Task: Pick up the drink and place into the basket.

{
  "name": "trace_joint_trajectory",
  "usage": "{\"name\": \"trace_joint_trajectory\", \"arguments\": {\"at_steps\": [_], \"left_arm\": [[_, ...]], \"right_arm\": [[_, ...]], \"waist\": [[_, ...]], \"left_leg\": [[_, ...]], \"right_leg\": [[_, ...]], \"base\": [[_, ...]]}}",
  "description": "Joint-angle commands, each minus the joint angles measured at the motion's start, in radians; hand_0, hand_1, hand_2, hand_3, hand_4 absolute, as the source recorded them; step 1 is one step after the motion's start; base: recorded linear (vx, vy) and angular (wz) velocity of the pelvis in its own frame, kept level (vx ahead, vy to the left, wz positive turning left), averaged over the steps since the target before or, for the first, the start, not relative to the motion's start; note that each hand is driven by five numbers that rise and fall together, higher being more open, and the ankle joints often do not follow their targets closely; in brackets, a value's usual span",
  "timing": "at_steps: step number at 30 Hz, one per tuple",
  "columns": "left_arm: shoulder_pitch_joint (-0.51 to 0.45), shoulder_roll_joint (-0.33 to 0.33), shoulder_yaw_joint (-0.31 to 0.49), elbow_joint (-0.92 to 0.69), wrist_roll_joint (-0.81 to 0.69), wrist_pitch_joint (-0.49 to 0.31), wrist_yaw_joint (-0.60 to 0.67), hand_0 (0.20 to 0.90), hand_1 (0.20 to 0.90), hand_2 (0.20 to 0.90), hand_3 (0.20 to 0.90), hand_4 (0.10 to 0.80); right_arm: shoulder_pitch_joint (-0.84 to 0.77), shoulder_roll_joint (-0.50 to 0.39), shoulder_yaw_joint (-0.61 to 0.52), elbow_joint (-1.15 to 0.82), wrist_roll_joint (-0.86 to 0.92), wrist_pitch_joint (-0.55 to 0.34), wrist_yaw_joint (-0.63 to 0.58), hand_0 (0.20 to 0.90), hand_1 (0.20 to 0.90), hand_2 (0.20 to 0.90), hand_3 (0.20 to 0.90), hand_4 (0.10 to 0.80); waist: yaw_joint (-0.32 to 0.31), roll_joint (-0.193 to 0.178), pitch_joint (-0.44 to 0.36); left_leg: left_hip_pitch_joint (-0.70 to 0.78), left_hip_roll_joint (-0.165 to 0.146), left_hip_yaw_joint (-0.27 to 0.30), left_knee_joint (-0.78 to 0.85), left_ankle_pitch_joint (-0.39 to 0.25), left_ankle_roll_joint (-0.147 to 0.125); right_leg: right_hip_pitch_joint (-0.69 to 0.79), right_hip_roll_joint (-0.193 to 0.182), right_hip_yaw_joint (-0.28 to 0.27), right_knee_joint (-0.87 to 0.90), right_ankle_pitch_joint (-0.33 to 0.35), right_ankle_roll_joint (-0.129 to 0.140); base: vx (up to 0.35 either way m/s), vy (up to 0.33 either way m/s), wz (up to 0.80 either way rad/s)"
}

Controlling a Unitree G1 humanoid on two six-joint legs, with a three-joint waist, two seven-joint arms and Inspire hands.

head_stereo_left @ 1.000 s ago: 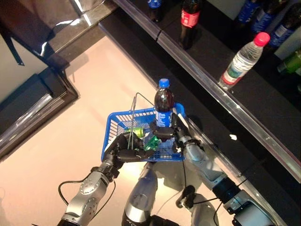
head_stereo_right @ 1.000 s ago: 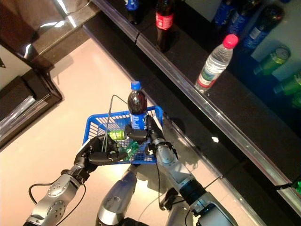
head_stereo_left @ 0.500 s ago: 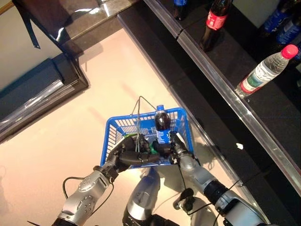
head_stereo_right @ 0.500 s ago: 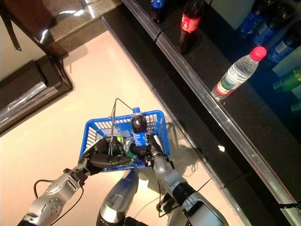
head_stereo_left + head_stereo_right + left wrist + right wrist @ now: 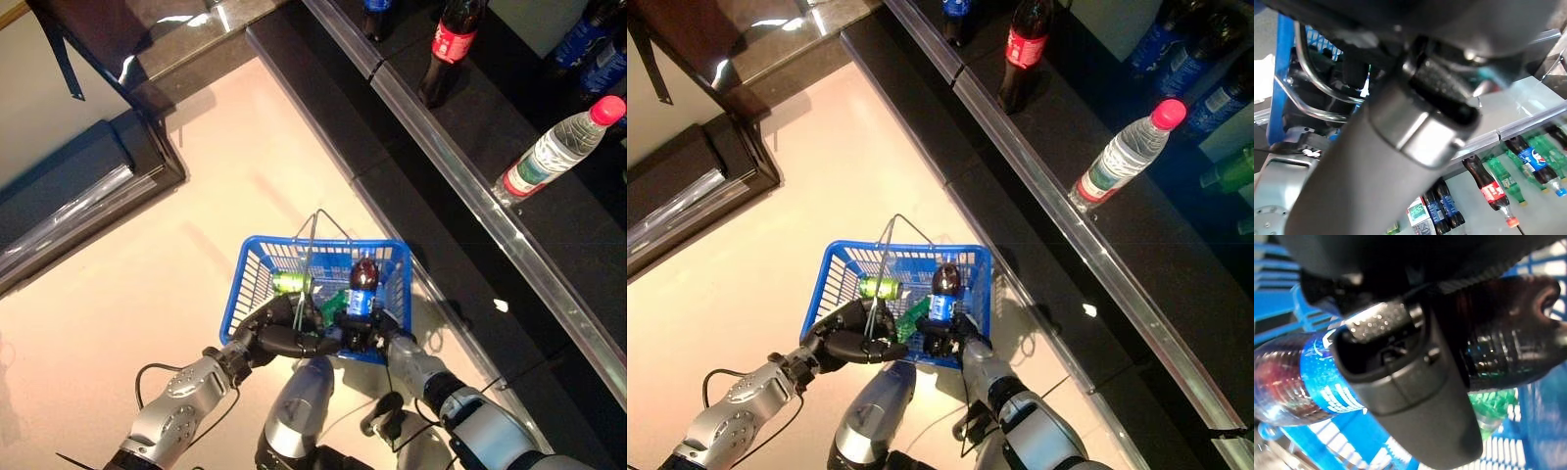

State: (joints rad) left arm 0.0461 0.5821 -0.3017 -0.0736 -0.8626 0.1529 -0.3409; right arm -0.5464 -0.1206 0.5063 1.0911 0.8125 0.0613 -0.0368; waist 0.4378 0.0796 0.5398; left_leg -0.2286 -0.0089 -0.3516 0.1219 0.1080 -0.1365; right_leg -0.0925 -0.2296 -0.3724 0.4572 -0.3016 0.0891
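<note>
The blue basket [image 5: 241, 282] hangs off the floor in front of me. My left hand [image 5: 282, 339] is shut on its thin wire handles [image 5: 312, 230], which also show in the left wrist view [image 5: 1315, 87]. My right hand [image 5: 366, 337] is shut on a dark cola bottle with a blue label [image 5: 361, 288] and holds it nearly flat inside the blue basket, at its right side. The right wrist view shows the thumb [image 5: 1400, 382] wrapped over the bottle [image 5: 1312, 382]. A green can [image 5: 288, 283] and a green bottle [image 5: 333, 302] lie in the basket.
A dark shelf with a silver rail [image 5: 460, 176] runs along the right, bearing a water bottle with a pink cap [image 5: 558, 149], a red-labelled cola bottle [image 5: 446, 47] and other drinks. A dark cabinet [image 5: 88, 176] stands at the left. Pale floor [image 5: 196, 225] lies between.
My right hand has lowered the cola bottle from above the rim down into the blue basket. The basket has shifted a little right and lower.
</note>
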Motion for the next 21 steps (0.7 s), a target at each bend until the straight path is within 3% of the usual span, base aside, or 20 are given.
{"name": "trace_joint_trajectory", "arguments": {"at_steps": [1, 9, 18, 19, 20, 21], "left_arm": [[-0.179, -0.084, 0.118, -0.427, -0.166, -0.229, -0.172, 0.3, 0.3, 0.3, 0.2, 0.1], [-0.163, -0.082, 0.129, -0.428, -0.184, -0.228, -0.189, 0.3, 0.3, 0.3, 0.2, 0.1], [-0.177, -0.076, 0.116, -0.449, -0.233, -0.174, -0.166, 0.3, 0.3, 0.3, 0.2, 0.1], [-0.179, -0.077, 0.115, -0.45, -0.235, -0.171, -0.162, 0.3, 0.3, 0.3, 0.2, 0.1], [-0.181, -0.077, 0.115, -0.452, -0.237, -0.167, -0.157, 0.3, 0.3, 0.3, 0.2, 0.1], [-0.189, -0.078, 0.113, -0.453, -0.237, -0.163, -0.151, 0.3, 0.3, 0.3, 0.2, 0.1]], "right_arm": [[0.039, 0.117, -0.007, 0.006, 0.166, 0.042, 0.172, 0.3, 0.3, 0.3, 0.2, 0.1], [0.046, 0.116, -0.088, 0.041, 0.328, 0.148, 0.235, 0.3, 0.3, 0.3, 0.2, 0.1], [-0.045, 0.11, -0.159, 0.076, 0.394, 0.204, 0.099, 0.3, 0.3, 0.3, 0.2, 0.1], [-0.055, 0.108, -0.161, 0.079, 0.386, 0.202, 0.091, 0.331, 0.331, 0.331, 0.236, 0.136], [-0.066, 0.107, -0.163, 0.082, 0.371, 0.197, 0.078, 0.432, 0.432, 0.432, 0.354, 0.254], [-0.087, 0.105, -0.161, 0.086, 0.348, 0.188, 0.059, 0.712, 0.712, 0.712, 0.68, 0.58]], "waist": [[0.005, 0.044, -0.098], [-0.004, 0.054, -0.097], [-0.002, 0.068, -0.085], [-0.001, 0.068, -0.084], [0.001, 0.069, -0.083], [0.003, 0.069, -0.081]], "left_leg": [[0.006, -0.063, -0.036, -0.001, 0.005, 0.117], [0.015, -0.061, -0.03, -0.015, 0.008, 0.123], [0.014, -0.068, -0.029, -0.01, 0.005, 0.128], [0.014, -0.068, -0.029, -0.01, 0.005, 0.128], [0.012, -0.069, -0.029, -0.009, 0.005, 0.129], [0.011, -0.07, -0.031, -0.009, 0.006, 0.13]], "right_leg": [[0.049, 0.052, -0.029, -0.134, 0.164, -0.095], [0.044, 0.048, -0.026, -0.136, 0.17, -0.094], [0.035, 0.032, -0.026, -0.122, 0.175, -0.093], [0.035, 0.031, -0.027, -0.122, 0.175, -0.092], [0.035, 0.03, -0.027, -0.121, 0.175, -0.092], [0.033, 0.029, -0.028, -0.12, 0.176, -0.091]], "base": [[0.005, 0.002, 0.05], [0.008, 0.027, 0.01], [0.02, 0.013, 0.0], [0.031, 0.005, 0.01], [0.0, 0.0, 0.0], [0.0, 0.0, 0.0]]}}
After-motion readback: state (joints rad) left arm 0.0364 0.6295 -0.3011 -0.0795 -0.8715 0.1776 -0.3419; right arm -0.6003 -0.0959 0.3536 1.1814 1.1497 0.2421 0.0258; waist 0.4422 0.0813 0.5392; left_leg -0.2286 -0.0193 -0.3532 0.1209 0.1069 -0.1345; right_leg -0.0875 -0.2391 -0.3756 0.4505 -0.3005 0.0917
